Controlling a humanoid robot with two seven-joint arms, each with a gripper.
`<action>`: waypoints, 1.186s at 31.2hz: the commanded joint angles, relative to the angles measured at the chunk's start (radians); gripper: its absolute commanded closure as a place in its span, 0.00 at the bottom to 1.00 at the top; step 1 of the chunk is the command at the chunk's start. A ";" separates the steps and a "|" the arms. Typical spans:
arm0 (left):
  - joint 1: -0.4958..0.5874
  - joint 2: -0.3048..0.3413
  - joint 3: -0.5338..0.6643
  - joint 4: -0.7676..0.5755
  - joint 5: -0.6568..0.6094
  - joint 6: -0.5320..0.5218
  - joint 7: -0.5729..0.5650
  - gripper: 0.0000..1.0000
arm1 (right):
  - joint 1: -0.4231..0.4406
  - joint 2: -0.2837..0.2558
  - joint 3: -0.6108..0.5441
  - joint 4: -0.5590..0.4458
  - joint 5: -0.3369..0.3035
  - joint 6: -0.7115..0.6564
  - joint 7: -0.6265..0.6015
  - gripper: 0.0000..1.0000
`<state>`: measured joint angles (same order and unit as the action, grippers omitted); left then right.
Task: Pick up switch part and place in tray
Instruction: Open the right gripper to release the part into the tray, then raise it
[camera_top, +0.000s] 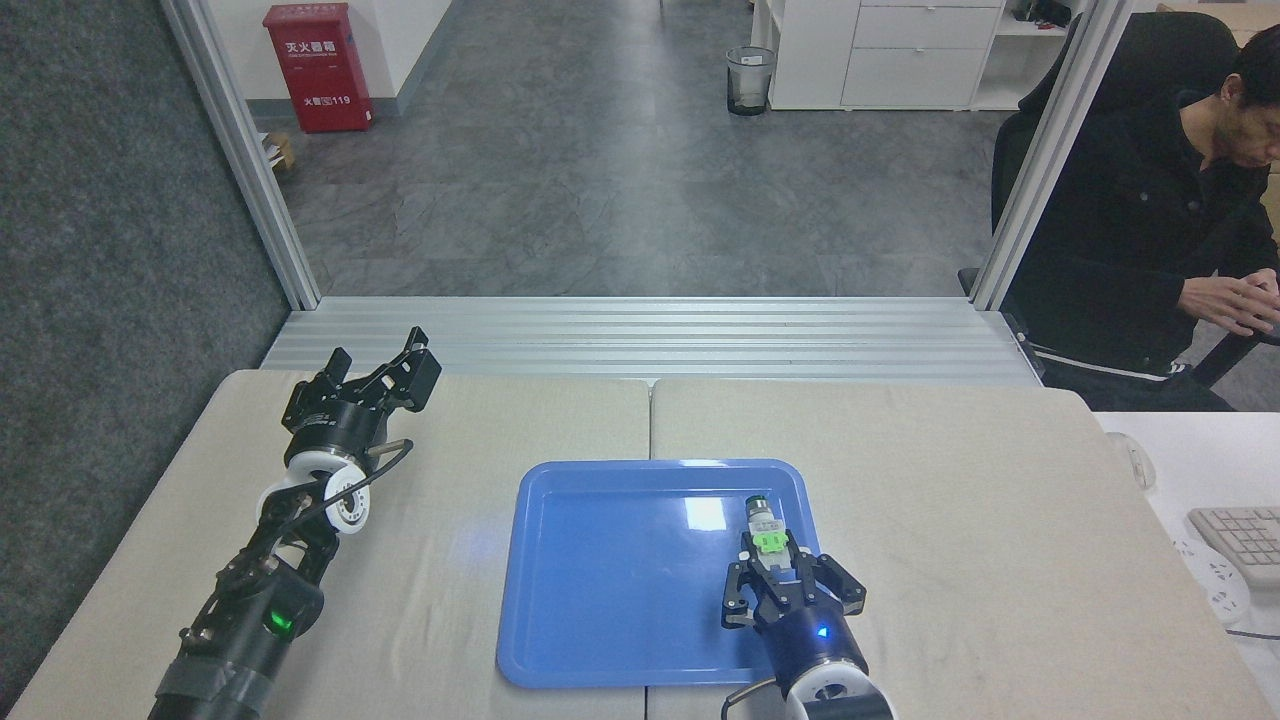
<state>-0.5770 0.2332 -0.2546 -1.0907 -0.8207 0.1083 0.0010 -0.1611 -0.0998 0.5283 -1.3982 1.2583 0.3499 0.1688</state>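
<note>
The big tan table (1000, 480) holds 1 blue tray (560, 640) in the mid, near the front edge, w/ 2 robot arms, 1 at each side. The right pincer (772, 556) is over the tray's right side & grips the 1 switch part (765, 527), so it's the put-down step; next I think it must go low & let go. The left pincer (385, 372) sits wide & holds nothing, near the table's back left corner.
</note>
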 joint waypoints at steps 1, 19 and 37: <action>0.000 0.000 0.000 0.000 0.000 0.001 0.000 0.00 | 0.006 0.080 0.142 0.097 0.015 0.006 0.001 0.98; 0.000 0.000 0.000 0.000 0.000 0.001 0.000 0.00 | -0.234 0.077 -0.106 0.137 -0.005 0.008 -0.134 0.00; 0.000 0.000 0.000 0.000 0.000 0.001 0.000 0.00 | -0.371 -0.356 -0.286 0.361 -0.099 -0.385 -0.249 0.00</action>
<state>-0.5770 0.2332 -0.2546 -1.0907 -0.8207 0.1082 0.0011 -0.4726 -0.2056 0.3624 -1.2053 1.1960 0.0264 -0.1202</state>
